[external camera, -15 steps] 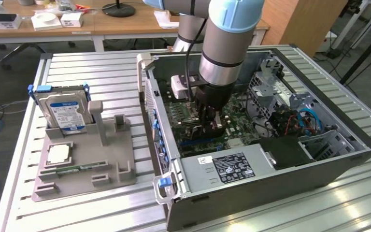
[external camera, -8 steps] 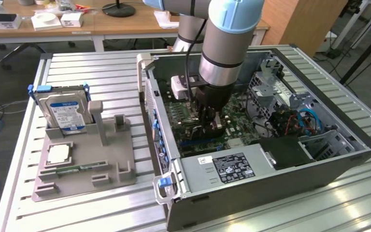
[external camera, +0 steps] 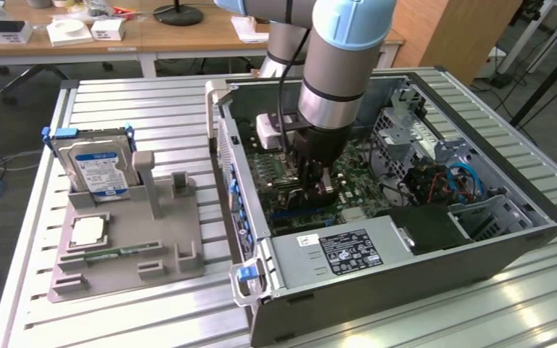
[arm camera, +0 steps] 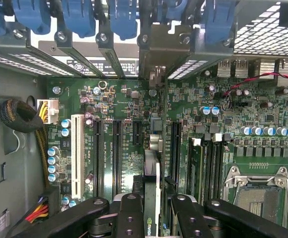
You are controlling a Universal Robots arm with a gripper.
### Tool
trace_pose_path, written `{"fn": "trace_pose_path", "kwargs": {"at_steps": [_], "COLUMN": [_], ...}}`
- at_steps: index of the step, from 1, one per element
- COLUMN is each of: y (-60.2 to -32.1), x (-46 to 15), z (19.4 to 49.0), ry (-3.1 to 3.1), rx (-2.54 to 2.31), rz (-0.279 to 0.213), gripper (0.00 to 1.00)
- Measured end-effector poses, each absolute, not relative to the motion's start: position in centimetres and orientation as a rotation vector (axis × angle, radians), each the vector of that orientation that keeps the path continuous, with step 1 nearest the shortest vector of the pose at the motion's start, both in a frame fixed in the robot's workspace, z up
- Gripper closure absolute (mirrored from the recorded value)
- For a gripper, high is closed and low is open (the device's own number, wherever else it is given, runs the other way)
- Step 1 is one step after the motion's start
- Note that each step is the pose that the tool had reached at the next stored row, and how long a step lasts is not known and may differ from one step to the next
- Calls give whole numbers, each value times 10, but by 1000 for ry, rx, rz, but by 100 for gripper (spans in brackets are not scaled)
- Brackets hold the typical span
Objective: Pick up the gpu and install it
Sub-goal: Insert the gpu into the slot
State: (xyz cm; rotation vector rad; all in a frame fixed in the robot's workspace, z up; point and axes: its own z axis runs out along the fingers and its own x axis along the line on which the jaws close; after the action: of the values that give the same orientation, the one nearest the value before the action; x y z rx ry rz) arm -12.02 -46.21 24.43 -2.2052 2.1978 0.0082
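Outside, your gripper hangs inside the case, and at the wrist it's clamped on the gpu, edge-on between the fingers, long axis parallel to the slots, bracket toward the rear.

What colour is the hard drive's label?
Blue and white label, best seen in the exterior view.

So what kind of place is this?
Probably a robotics lab or test bench: a robot arm reaches into an open computer case on a slatted metal table, with cluttered wooden desks behind.
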Motion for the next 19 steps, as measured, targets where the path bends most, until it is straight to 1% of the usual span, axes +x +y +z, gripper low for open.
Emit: {"fn": "trace_pose_path", "kwargs": {"at_steps": [19], "y": [-462], "x": [-121], "z": [243], "ry": [2198], "rx": [-2205], "rz": [8], "gripper": [74]}}
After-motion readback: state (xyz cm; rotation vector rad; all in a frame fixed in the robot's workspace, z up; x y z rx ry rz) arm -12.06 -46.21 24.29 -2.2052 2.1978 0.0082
